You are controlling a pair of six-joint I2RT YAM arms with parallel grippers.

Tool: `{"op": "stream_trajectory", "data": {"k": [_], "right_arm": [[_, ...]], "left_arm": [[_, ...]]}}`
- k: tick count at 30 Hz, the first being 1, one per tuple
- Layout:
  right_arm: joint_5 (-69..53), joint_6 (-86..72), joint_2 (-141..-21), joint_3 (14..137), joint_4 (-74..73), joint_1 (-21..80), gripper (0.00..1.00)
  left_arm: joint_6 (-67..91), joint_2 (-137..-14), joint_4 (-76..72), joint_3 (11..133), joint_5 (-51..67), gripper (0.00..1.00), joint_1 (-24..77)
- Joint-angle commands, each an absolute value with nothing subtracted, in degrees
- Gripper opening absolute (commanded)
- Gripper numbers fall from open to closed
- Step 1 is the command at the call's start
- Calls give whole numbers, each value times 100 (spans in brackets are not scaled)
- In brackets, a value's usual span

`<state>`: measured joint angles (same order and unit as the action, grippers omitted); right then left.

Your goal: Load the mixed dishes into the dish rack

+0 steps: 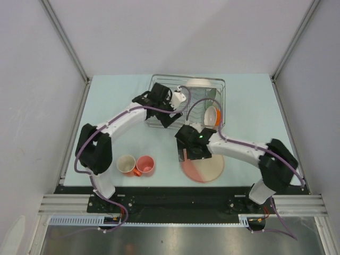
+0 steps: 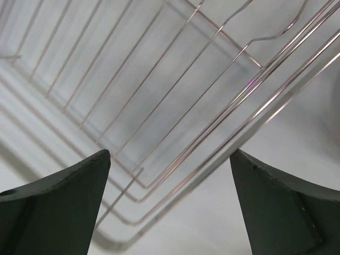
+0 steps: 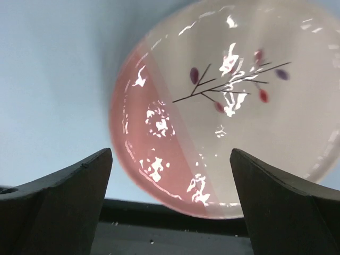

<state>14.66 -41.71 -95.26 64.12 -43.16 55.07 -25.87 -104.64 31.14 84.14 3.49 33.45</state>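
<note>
Table (image 1: pixel 106 95) carries everything. The dish rack (image 1: pixel 160 83) sits at the middle of the far edge, long side along that edge.

Left arm (image 1: pixel 119 123) reaches from the near-left corner to the rack's left half. Right arm (image 1: pixel 239 150) bends in from the near-right corner toward the middle.

Pink-and-cream plate (image 1: pixel 204 169) lies flat at the near edge, just right of centre, on the table and not in the rack. It has a pink band on one side and a twig print on the cream part.

In the rack's right half I see a white dish (image 1: pixel 199 83) against the far side and a pale green plate (image 1: pixel 211 95) just beside it. An orange-and-white dish (image 1: pixel 212 116) is at the rack's near-right corner (bowl or mug, I can't tell).

Pinkish cup (image 1: pixel 126 164) and orange-red mug (image 1: pixel 144 165) stand upright just beside each other near the near edge, left of centre. Both have mouths up, and the mug's handle points toward the near edge.

Left gripper (image 2: pixel 170 159) is spread wide over the bare wires of the rack's left part, with nothing between the fingers.

Right gripper (image 3: pixel 171 154) is also spread wide and hovers over the plate's pink side. The plate is in view between the fingers and isn't pinched.
</note>
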Motion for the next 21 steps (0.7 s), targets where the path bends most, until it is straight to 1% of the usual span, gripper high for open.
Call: {"op": "stream_trajectory", "data": {"k": [1,2,5,6,8,10,14,21], "right_arm": [[1898,-4305,-8035,6381,-4622,5143,100],[1881,-4324,-7572,6276,-4684,4924,100],[1934,-4762,-6850,5793,-4938,4502,100],[1864,-4912,-6690,5635,-5148,4065,100],[1427,-5211,-6409,4951,-5151,3597,100],[1031,-5430,-5960,4284,-4993,3157,100],[1204,-5774,-5695,3973,-5141,3050,100],[792,-5845,-5844,3446,-4721,2997,100]], "left_arm": [[-2522,-9318,3233,8833,518,99,3164],[-2514,-9186,3313,8850,632,100,3173],[-2435,-8886,3787,8956,966,100,3181],[-2452,-8842,3936,8956,1202,100,3199],[-2548,-8737,4253,8843,1353,100,3339],[-2750,-8710,4333,8474,1389,100,3532],[-2883,-8955,4368,7990,1476,100,3753],[-3023,-9667,4333,8059,1643,100,4121]]}}
